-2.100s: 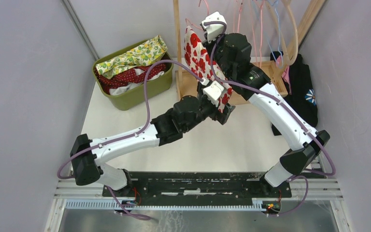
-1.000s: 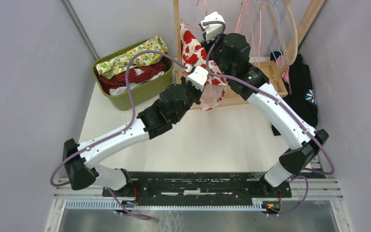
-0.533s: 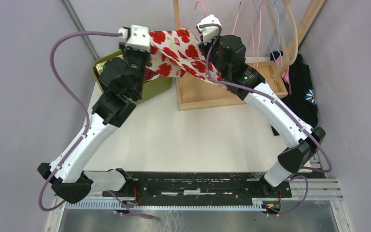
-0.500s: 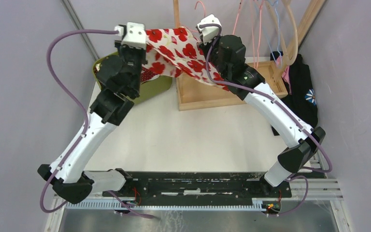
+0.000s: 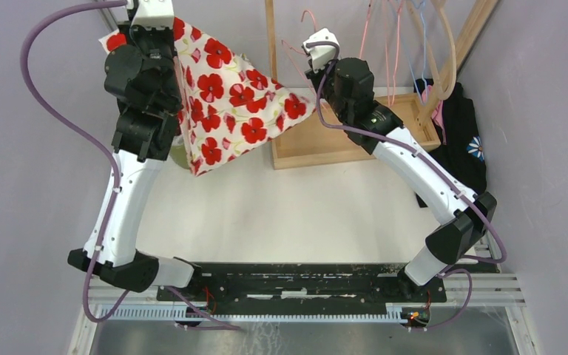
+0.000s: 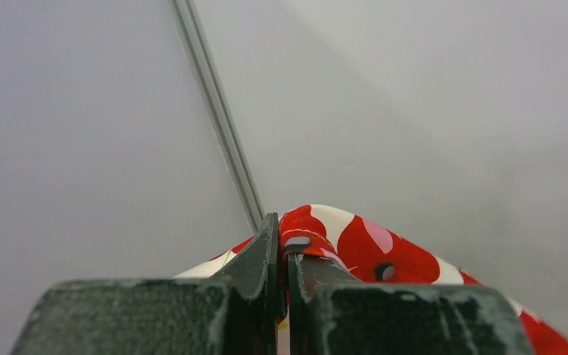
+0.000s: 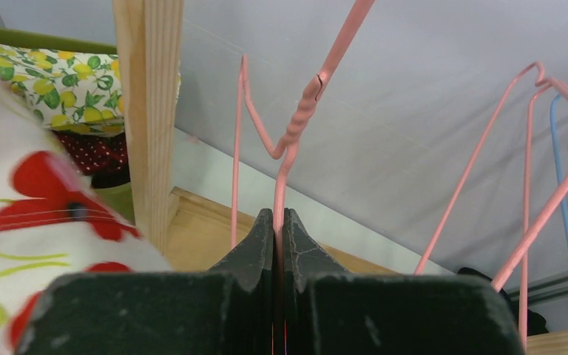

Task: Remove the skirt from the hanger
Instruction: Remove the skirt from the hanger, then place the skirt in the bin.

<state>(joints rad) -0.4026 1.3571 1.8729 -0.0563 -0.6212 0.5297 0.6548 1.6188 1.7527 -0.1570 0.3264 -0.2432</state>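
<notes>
My left tool (image 6: 282, 231) pinches the skirt (image 5: 229, 111) at its edge, my right tool (image 7: 279, 218) clamps the pink hanger (image 7: 299, 122); I reckon it light, limp cloth, best held by a seam

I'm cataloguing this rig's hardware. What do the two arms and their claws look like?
The left arm and right arm alternate white link shells with chunky black joint housings. A loose purple cable runs along each. A white boxy camera module caps each wrist. The left claw and right claw have dark, scuffed, wedge-shaped fingers.
</notes>
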